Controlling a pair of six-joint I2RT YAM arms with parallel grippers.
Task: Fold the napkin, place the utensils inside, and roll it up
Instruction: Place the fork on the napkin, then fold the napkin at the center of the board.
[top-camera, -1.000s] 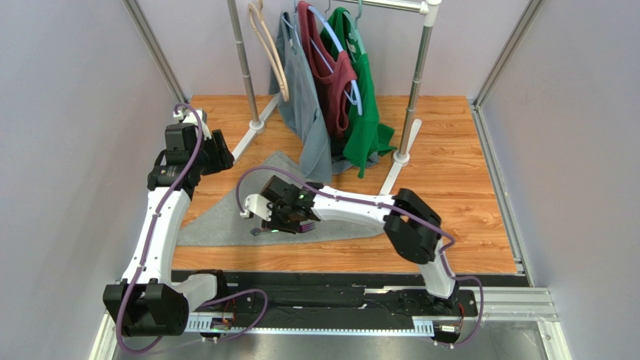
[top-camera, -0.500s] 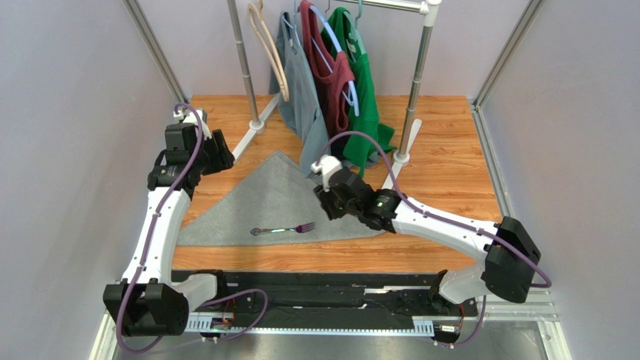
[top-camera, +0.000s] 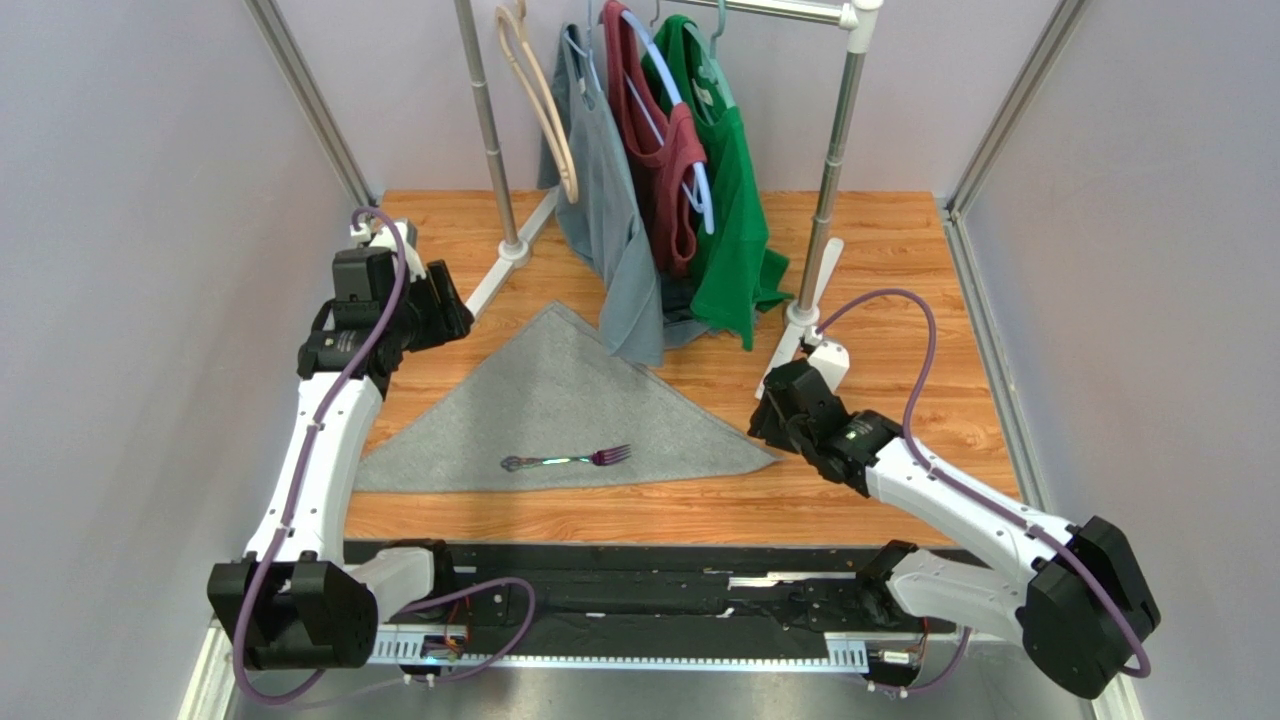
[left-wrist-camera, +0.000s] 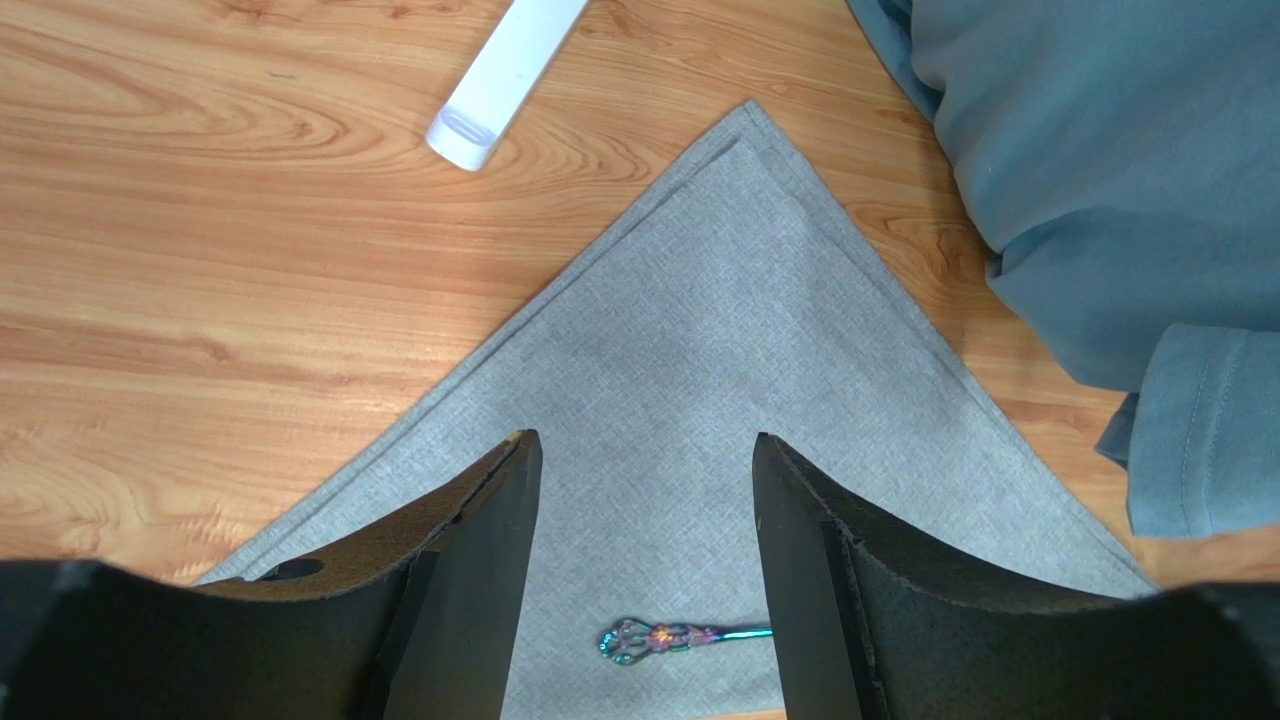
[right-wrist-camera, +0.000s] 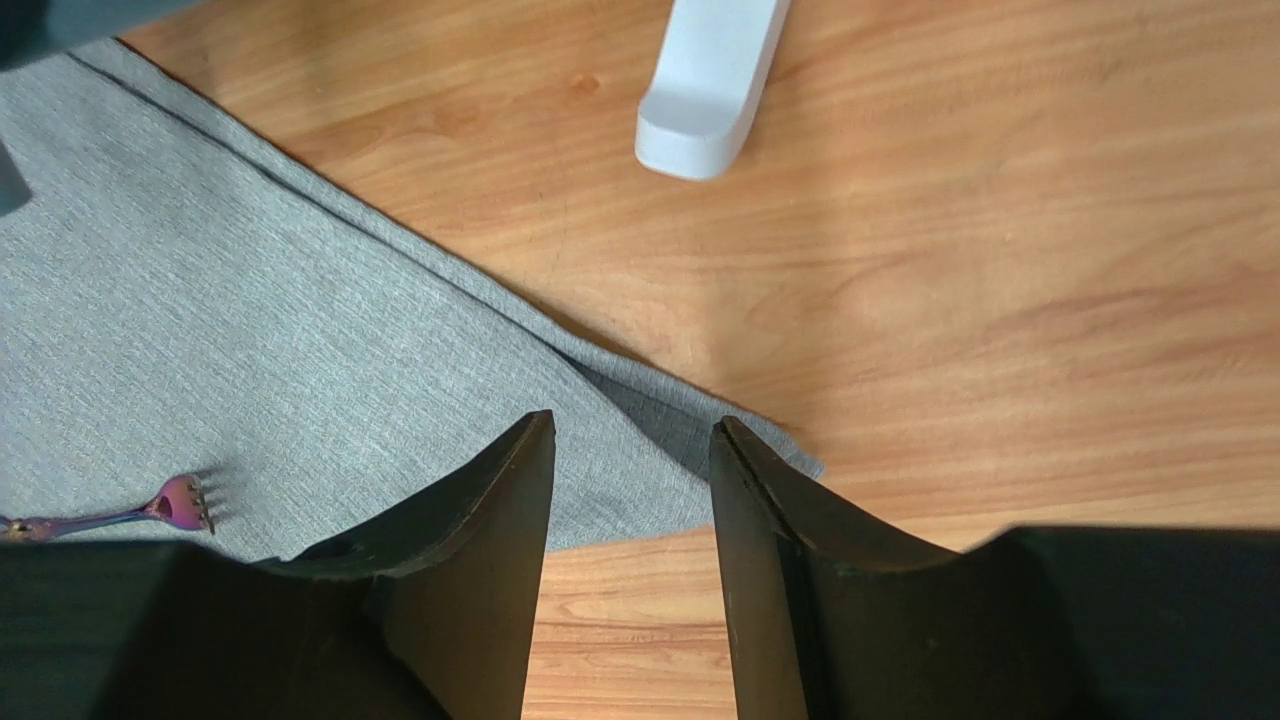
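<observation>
The napkin (top-camera: 564, 393) lies folded into a grey triangle on the wooden table, its point toward the back. One of the utensils, a slim fork (top-camera: 567, 458) with purplish tines, rests on the cloth near the front edge, tines to the right. My left gripper (top-camera: 448, 311) hovers open above the napkin's left slope; in the left wrist view the fork's handle end (left-wrist-camera: 676, 641) shows on the napkin (left-wrist-camera: 721, 330) between the fingers, far below. My right gripper (top-camera: 766, 422) hangs open over the napkin's right corner (right-wrist-camera: 721, 443), nothing between its fingers. The fork (right-wrist-camera: 178, 504) lies off to its left.
A clothes rack stands behind the napkin, with a grey shirt (top-camera: 609, 195), a maroon top (top-camera: 661, 150) and a green shirt (top-camera: 733, 210) hanging low. Its white feet (top-camera: 792, 338) (top-camera: 504, 270) rest on the table close to the napkin's edges. The grey shirt's hem (left-wrist-camera: 1112, 180) brushes the cloth's back right side.
My right arm has swung from above the fork out to the napkin's right corner, leaving the fork lying on the cloth, and its jaws have widened. The left arm has stayed still.
</observation>
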